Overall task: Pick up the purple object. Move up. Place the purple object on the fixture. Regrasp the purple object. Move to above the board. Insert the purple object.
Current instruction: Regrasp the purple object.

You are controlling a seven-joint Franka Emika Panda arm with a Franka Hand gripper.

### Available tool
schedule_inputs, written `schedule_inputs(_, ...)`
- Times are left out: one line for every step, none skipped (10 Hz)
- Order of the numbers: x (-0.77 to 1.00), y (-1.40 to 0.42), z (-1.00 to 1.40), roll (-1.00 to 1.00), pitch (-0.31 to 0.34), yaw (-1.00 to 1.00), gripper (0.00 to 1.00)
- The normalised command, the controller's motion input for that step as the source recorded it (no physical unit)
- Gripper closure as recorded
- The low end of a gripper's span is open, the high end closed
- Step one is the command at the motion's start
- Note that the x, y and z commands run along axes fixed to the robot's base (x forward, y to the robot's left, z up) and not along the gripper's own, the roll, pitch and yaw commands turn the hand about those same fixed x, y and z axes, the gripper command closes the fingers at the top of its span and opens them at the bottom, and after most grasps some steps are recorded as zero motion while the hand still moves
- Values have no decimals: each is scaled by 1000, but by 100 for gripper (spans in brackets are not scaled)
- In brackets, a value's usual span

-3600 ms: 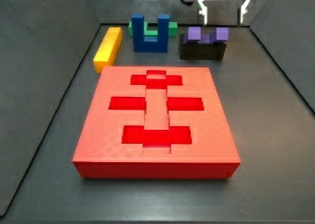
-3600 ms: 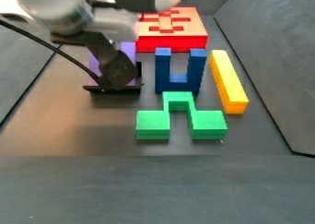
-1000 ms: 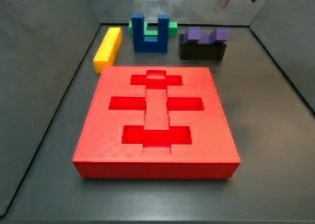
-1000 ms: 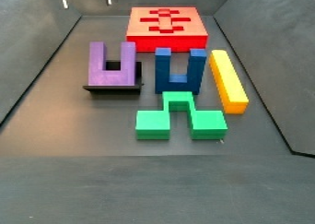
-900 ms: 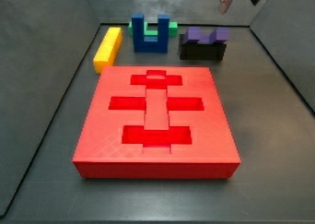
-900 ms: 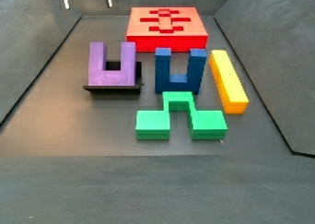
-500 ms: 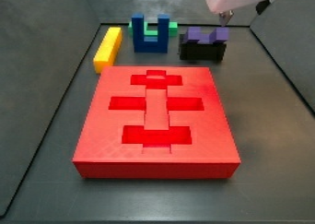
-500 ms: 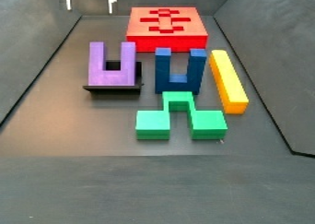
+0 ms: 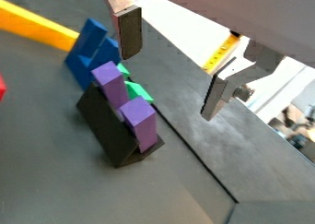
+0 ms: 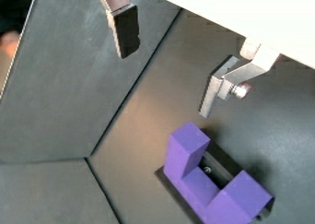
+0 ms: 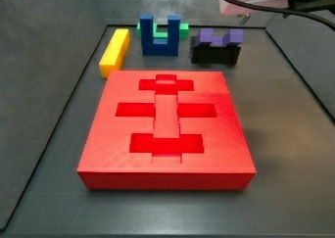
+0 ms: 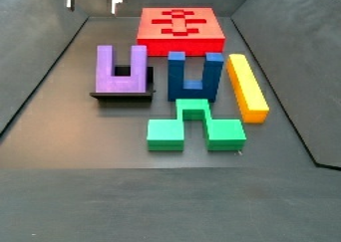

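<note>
Fingers [image 9: 128, 32] spread, empty | cropped in side view | purple object [image 10: 212, 181] hides fixture [image 9: 105, 128]

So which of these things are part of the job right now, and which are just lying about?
Part of the job:
purple object, standing on the fixture
board
gripper, open and empty, up above the purple object

Just lying about:
blue block
green block
yellow bar
</note>
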Motion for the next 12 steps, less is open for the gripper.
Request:
schedule_inputs(454, 29, -89, 63, 111, -149, 0)
schedule_inputs(506, 194, -151, 203, 169, 0, 0)
schedule_inputs(426, 251, -217, 320, 149, 0, 0)
schedule_inputs(297, 280, -260, 380, 77, 6, 0)
schedule_inputs(129, 346, -300, 397, 11, 97, 0)
schedule_inputs(0, 329, -294, 329, 0, 191, 0)
schedule_inputs(-54, 257, -251, 257, 0, 143, 0)
schedule_inputs(-280, 203, -257, 231, 0, 11, 0)
schedule_inputs(-474, 191, -220, 140, 0, 0, 0)
schedule_inputs(-643, 177, -103, 20, -3, 0, 0)
schedule_inputs(-463, 111, -143, 0, 0, 0, 0)
schedule_inputs(-129, 0, -171, 11, -63, 0, 0)
